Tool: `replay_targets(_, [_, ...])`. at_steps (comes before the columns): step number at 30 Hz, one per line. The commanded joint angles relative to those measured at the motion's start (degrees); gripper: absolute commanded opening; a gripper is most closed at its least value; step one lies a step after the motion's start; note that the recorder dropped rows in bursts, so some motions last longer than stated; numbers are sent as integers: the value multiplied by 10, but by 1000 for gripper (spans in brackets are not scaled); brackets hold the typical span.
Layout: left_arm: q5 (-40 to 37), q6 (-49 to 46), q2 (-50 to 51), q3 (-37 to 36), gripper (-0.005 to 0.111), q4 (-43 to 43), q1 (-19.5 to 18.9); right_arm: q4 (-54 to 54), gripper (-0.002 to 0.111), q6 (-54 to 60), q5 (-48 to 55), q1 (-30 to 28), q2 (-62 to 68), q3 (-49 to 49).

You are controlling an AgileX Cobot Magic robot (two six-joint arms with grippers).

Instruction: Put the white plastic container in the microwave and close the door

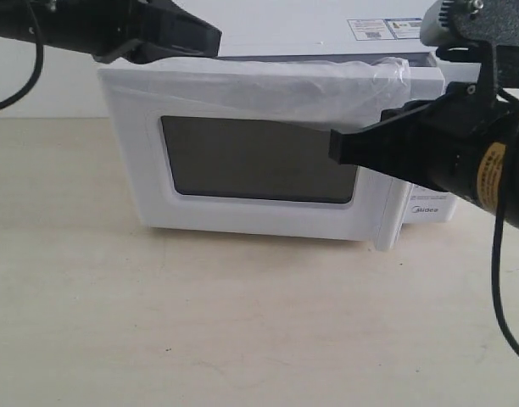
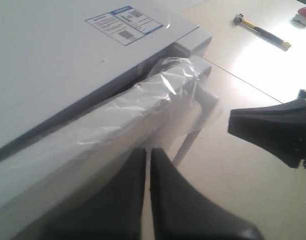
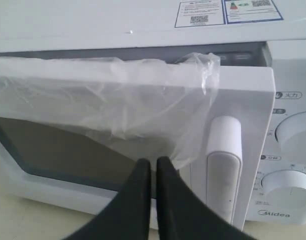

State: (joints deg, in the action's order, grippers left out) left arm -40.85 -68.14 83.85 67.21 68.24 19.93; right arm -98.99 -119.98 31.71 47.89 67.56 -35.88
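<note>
Left gripper point(image 1: 210, 38) sits at the top left edge of the door point(image 1: 141, 178). Its fingers point(image 2: 168, 200) are pressed together with only a hairline slit between them and nothing held. The tips point at the door's film-covered top rim; contact can't be confirmed.

The microwave point(image 1: 285, 30) stands on the pale table point(image 1: 242, 322). The door is nearly closed but still ajar, with a dark gap between its top edge and the body. Loose clear film point(image 1: 310, 89) is draped over the door's upper part, hanging over the dark window point(image 1: 251, 161).

White plastic container: not seen in any view. The window is too dark to tell whether it's inside.

Right gripper point(image 1: 336, 146) is in front of the door at the window's right edge, just left of the vertical bar handle point(image 3: 224, 165). Its fingers point(image 3: 175, 200) are closed together and grip nothing. The tips are just below the film's hanging edge; can't tell if they touch the door.

Two round knobs point(image 3: 293, 187) are on the panel right of the handle, and stickers point(image 1: 387, 28) are on top. A hammer point(image 2: 263, 32) lies well away on the table.
</note>
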Motion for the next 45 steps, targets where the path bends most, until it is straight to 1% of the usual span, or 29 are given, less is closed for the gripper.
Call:
replay_targets(1, [-29,47,-46,4,4,-50,0,-10,0,0,15,0,4,2])
replay_targets(2, [-29,64,-56,4,4,-70,0,-10,0,0,13,0,6,2])
replay_targets(4, [-17,118,-82,4,4,-139,0,-10,0,0,-3,0,17,5])
replay_targets(6, [-8,197,-110,3,4,-210,-1,-10,0,0,-26,0,29,5])
replay_targets(9, [-8,286,-161,-6,4,-306,-1,-10,0,0,-4,0,44,5])
replay_targets(11, [-3,322,-202,-20,4,-340,-1,-10,0,0,21,0,45,2])
replay_targets(16, [10,386,-290,-72,4,-393,-1,-10,0,0,-6,0,45,-11])
replay_targets(20, [10,413,-340,-112,4,-403,-1,-10,0,0,16,0,50,-20])
replay_targets(26, [10,425,-389,-144,4,-403,-1,-10,0,0,22,0,51,-31])
replay_targets(32, [8,429,-398,-146,4,-403,-1,-10,0,0,27,0,63,-43])
replay_targets(36, [6,431,-398,-146,4,-402,-1,-10,0,0,45,0,127,-71])
replay_targets(39, [6,431,-398,-146,4,-402,-1,-10,0,0,54,-1,139,-90])
replay_targets(45, [6,431,-398,-146,4,-402,-1,-10,0,0,34,-47,161,-106])
